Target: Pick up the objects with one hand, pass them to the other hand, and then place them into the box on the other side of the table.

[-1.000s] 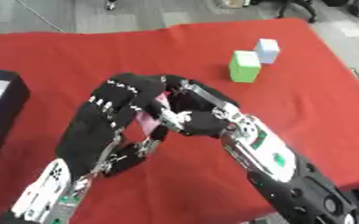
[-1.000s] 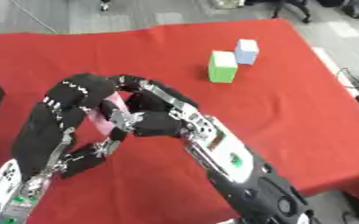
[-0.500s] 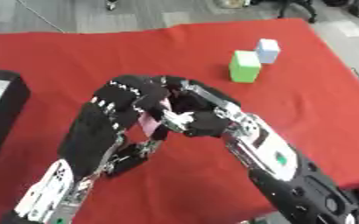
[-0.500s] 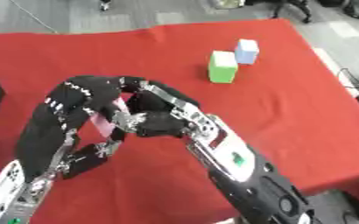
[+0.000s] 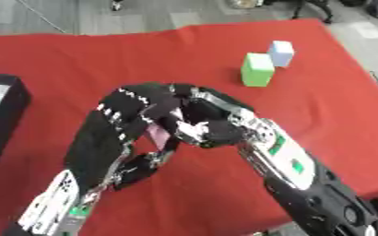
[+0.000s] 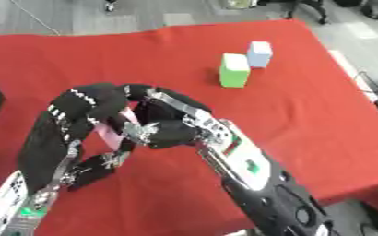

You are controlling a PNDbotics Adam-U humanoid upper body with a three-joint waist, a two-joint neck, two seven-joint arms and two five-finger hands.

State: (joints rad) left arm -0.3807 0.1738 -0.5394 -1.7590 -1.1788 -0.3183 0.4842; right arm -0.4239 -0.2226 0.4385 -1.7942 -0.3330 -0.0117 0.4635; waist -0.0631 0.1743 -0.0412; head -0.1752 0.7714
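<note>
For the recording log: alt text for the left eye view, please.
Both hands, left hand and right hand, meet over the red tablecloth, fingers curled around a pink object. A green block and pale blue block stand beyond; a black box sits left.

Over the red-covered bench (image 5: 79,60) the left hand (image 5: 124,120) and right hand (image 5: 208,122) meet, fingers curled around a pink object (image 5: 156,133) between them. Farther off stand a green block (image 5: 256,69) and, just beside it, a pale blue block (image 5: 280,53). A black box (image 5: 2,115) sits at the left edge.
</note>
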